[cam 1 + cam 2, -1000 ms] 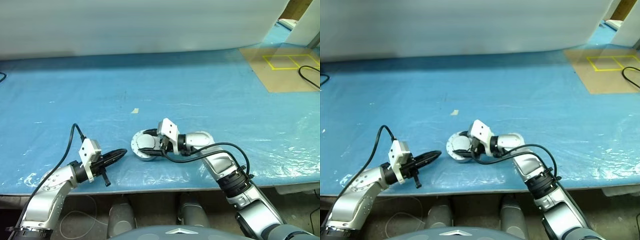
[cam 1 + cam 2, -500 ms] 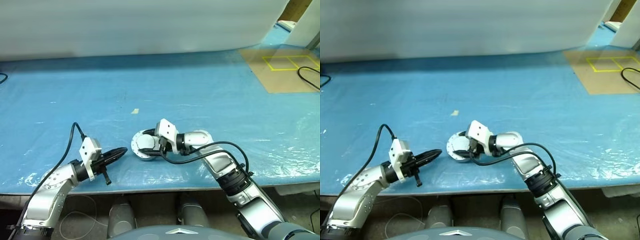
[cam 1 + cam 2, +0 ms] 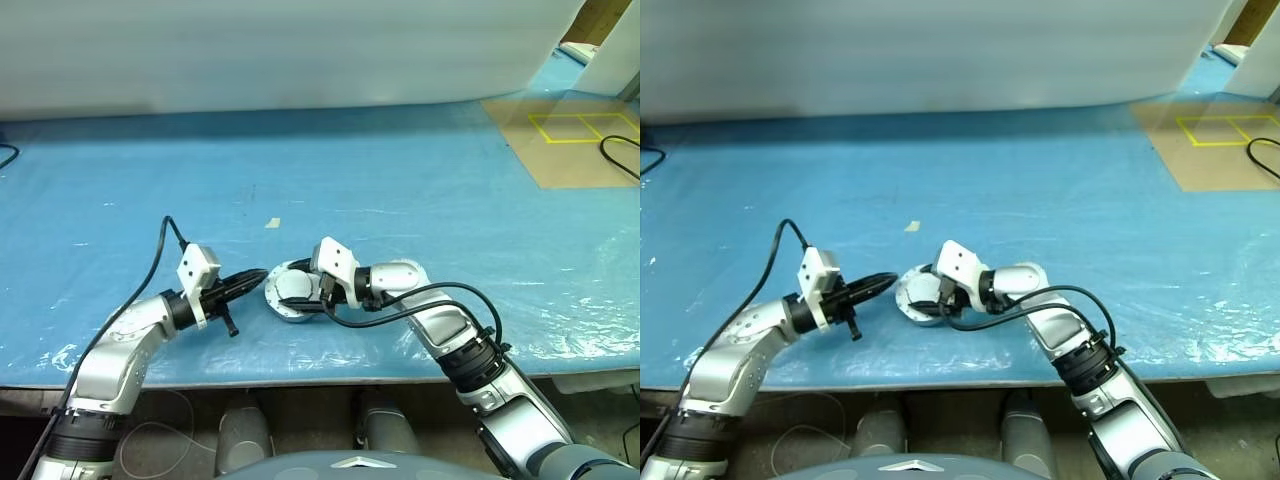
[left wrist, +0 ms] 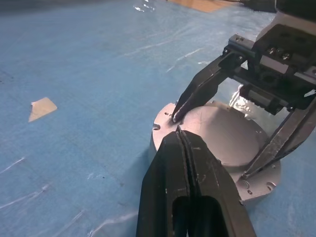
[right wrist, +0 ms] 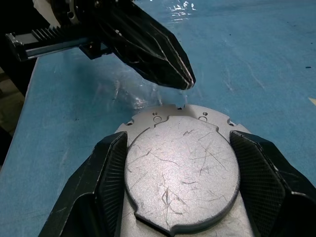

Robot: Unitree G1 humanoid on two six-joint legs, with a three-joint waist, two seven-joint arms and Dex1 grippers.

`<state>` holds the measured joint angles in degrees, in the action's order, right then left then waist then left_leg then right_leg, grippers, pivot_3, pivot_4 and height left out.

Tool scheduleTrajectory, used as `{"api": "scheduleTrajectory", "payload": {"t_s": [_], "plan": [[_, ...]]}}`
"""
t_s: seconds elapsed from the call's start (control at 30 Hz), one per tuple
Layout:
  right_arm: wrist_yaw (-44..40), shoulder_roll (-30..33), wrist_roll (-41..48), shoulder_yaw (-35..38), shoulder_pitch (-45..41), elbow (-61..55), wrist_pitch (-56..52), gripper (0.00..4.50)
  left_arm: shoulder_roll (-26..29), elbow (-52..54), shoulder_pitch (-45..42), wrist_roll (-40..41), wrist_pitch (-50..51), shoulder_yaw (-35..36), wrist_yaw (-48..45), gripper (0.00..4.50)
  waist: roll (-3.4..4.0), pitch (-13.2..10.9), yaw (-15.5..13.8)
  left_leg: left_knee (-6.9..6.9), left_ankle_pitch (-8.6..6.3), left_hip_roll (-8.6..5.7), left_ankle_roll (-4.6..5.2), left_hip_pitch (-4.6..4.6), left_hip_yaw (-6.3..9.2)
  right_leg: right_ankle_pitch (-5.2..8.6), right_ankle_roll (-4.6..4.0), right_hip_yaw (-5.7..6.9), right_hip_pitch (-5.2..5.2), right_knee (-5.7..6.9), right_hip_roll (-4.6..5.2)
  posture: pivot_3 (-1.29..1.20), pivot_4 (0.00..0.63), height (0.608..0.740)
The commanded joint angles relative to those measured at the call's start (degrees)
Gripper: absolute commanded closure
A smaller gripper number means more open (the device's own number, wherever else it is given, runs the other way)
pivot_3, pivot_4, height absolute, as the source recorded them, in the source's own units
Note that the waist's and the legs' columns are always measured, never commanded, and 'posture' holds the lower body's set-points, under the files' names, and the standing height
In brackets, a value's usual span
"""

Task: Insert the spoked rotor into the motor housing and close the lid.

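1. The motor housing [image 3: 292,293] lies flat on the blue table cover [image 3: 400,180], near the front edge, with the right gripper [image 5: 178,163] around it.
2. In the right wrist view that gripper's two black fingers [image 5: 106,173] stand wide apart, one on each side of the round grey disc, close against its rim. This looks like a wide grip that steadies the part, though I cannot tell how firmly the pads press.
3. The left gripper [image 3: 255,277] has its fingers pressed together with nothing between them. Its pointed tip sits just beside the housing's rim, on the side away from the right gripper's wrist; whether it touches the metal I cannot tell.
4. What faces up between the right fingers is a plain scratched grey plate [image 5: 180,163] with small holes along the flange. No copper windings or spokes show on top.
5. My judgement: the rotor seems to be inside already and the lid laid on, so the insertion is likely done.
6. What seems left is seating or aligning the lid, for which the closed left tip looks placed to nudge at the rim.
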<state>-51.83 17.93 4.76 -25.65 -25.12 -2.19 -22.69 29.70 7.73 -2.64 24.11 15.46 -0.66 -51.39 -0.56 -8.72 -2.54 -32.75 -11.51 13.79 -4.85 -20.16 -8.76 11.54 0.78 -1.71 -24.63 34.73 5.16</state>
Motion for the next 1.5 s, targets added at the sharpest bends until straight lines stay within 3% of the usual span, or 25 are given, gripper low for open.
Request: {"api": "scheduleTrajectory", "payload": {"t_s": [0.03,0.27,0.43,0.93,1.1,1.3,1.5], "plan": [[1.0,1.8,-1.8,-0.7,2.1,1.5,-2.4,1.56,2.9,-1.8,0.0,-4.3,0.7,-3.5,-1.6,4.50,-0.03,0.0,-0.1,0.01,0.00,0.00,0.00,-0.01,0.00,0.00,0.00,0.00,-0.01,0.00,0.00,0.00,0.150,0.740],[2.2,1.9,-1.7,-0.5,2.5,0.6,-2.5,1.56,5.6,-2.0,-0.9,-6.5,3.2,-6.7,-2.4,4.50,0.34,0.5,-0.4,0.02,-0.04,-0.05,0.05,0.07,0.00,0.04,0.05,0.00,0.10,-0.02,0.07,0.00,0.150,0.740],[2.3,1.7,-1.2,-0.2,2.0,0.9,-2.5,1.56,2.2,-1.7,-3.4,-3.3,4.5,-4.9,-0.3,4.50,0.42,0.5,-0.5,0.02,-0.05,-0.07,0.07,0.08,0.00,0.06,0.09,0.00,0.15,-0.02,0.10,0.00,0.150,0.740],[1.8,1.7,0.1,0.7,2.2,-0.3,-3.6,1.56,0.7,-4.2,-5.2,-8.5,3.9,-8.8,0.5,4.50,0.43,0.6,-0.8,0.10,-0.08,-0.09,0.14,0.07,0.01,0.28,0.45,0.01,0.15,-0.04,0.13,0.00,0.150,0.740],[1.2,1.9,2.3,2.7,1.9,-1.3,-4.8,0.02,0.9,-4.5,-5.8,-9.1,3.0,-9.3,-0.2,4.50,0.42,0.6,-0.9,0.24,-0.08,-0.09,0.13,0.06,0.01,0.29,0.46,0.01,0.12,-0.16,0.11,0.00,0.150,0.740],[-0.3,1.5,7.8,8.2,2.0,-2.4,-2.8,0.02,0.5,-4.1,-6.4,-8.8,2.7,-9.2,-0.7,4.50,0.43,0.6,-1.2,0.36,-0.02,-0.11,0.02,-0.14,-0.01,0.15,0.20,0.01,-0.09,-0.21,0.10,0.00,0.150,0.740],[0.5,1.2,18.0,17.0,2.6,-4.5,-13.0,0.02,0.3,-4.3,-6.9,-9.2,1.5,-8.9,-0.6,4.50,0.43,0.6,-1.3,0.35,0.05,-0.09,-0.09,-0.49,-0.02,0.14,0.18,0.01,-0.40,-0.25,0.05,0.00,0.150,0.740]]}}
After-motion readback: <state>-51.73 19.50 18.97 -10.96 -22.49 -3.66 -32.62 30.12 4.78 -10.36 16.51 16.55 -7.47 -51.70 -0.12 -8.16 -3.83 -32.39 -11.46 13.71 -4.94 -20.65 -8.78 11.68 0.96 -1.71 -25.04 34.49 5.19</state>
